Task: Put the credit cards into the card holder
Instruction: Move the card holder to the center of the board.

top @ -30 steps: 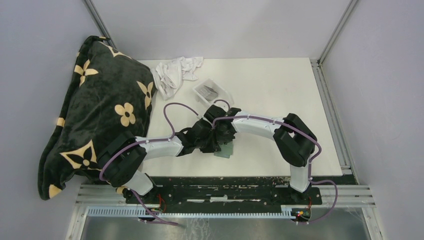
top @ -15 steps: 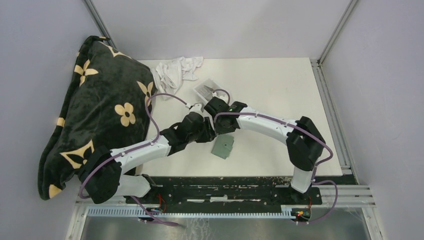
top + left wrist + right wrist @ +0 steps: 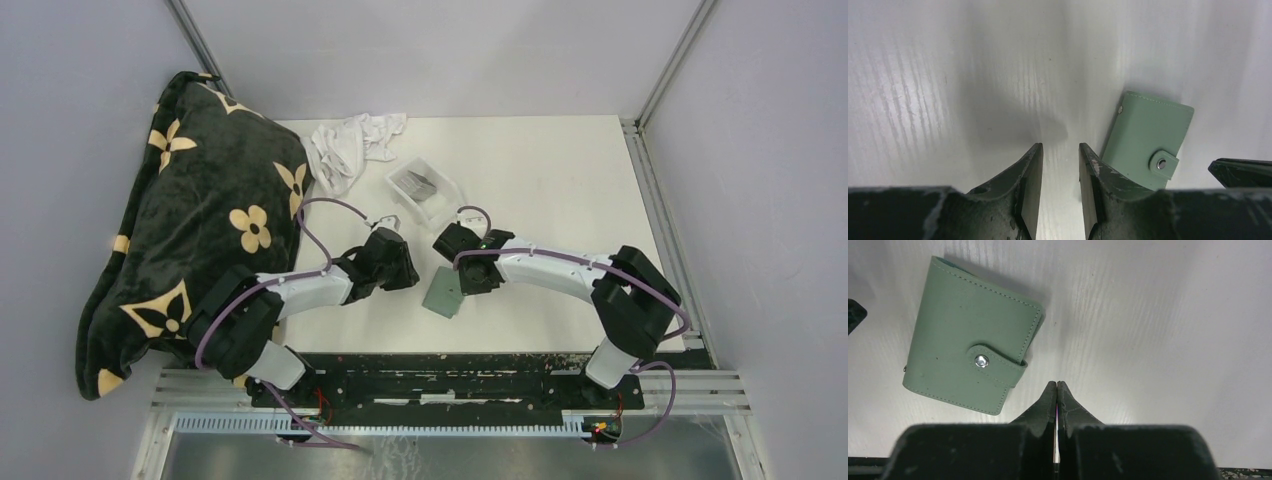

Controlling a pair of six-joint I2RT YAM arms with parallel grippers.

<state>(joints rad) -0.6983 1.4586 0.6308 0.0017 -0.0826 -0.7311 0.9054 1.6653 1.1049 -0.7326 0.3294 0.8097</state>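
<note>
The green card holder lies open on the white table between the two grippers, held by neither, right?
No: the card holder is closed, snapped shut, as the right wrist view shows. It does lie on the white table between the left gripper and right gripper, held by neither.

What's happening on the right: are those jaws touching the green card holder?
Apart. The right wrist view shows bare white table between the right gripper, jaws shut, and the card holder.
</note>
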